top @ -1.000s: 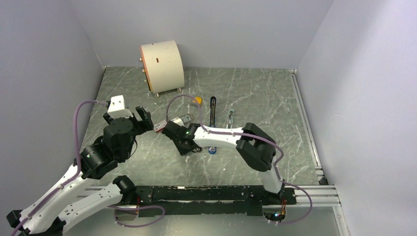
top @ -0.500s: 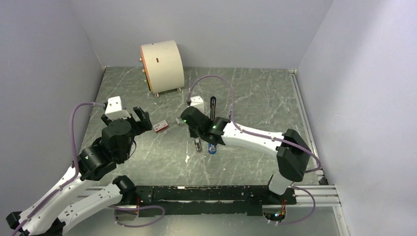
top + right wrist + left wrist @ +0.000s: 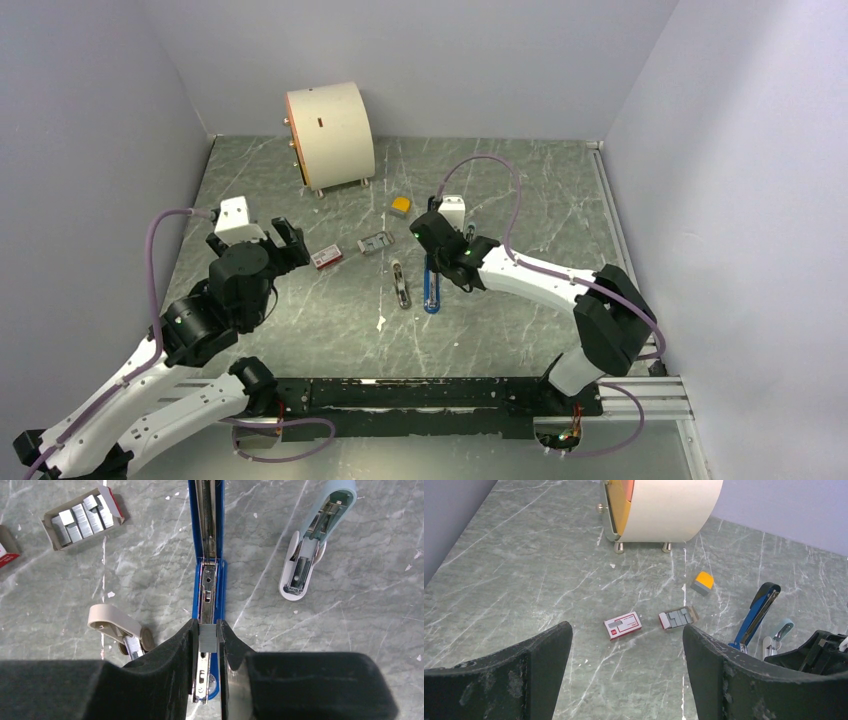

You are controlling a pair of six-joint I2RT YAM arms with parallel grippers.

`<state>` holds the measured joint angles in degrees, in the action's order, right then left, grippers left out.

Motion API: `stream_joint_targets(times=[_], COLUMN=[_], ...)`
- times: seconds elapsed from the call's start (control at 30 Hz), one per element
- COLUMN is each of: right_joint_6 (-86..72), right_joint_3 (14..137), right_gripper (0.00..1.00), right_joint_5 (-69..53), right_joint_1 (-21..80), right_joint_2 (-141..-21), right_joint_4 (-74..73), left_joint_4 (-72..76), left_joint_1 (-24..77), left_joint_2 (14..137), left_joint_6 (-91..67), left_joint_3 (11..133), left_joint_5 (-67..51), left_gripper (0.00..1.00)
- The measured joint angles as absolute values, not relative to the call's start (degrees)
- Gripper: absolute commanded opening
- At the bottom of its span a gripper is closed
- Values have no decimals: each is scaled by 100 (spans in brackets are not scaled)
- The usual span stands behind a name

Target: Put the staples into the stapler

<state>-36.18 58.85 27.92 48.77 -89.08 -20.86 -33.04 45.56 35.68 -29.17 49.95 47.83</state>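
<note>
Marbled tabletop (image 3: pixel 540 190), staples (image 3: pixel 207 639) pinched above open stapler (image 3: pixel 210 580), visible only from right wrist

You have a marbled table boxed in by plain walls.
The grey-green, white-veined table (image 3: pixel 560 190) spreads beneath and ahead of your left gripper (image 3: pixel 293 240). Pale lavender walls (image 3: pixel 450 60) rise beyond it and to both sides, softly and evenly lit.

Three staplers (image 3: pixel 209 580) (image 3: pixel 312 550) (image 3: pixel 114 625) (one blue), two boxes (image 3: pixel 623 625) (image 3: pixel 679 617)
</note>
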Motion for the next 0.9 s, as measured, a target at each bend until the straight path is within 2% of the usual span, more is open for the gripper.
stream_joint_targets(times=[0.9], right_joint_6=[-3874], right_joint_3=[5621], right_gripper=[23], right_joint_5=[2565], right_joint_1=[4866], right_joint_2=[-9170], right_joint_4=[-1765], left_joint_4=[-3242], left_joint_1=[4554], left_joint_2=[3457], left_joint_6=[-2917], left_joint_3=[4862], left_joint_5=[4788], left_gripper=[85])
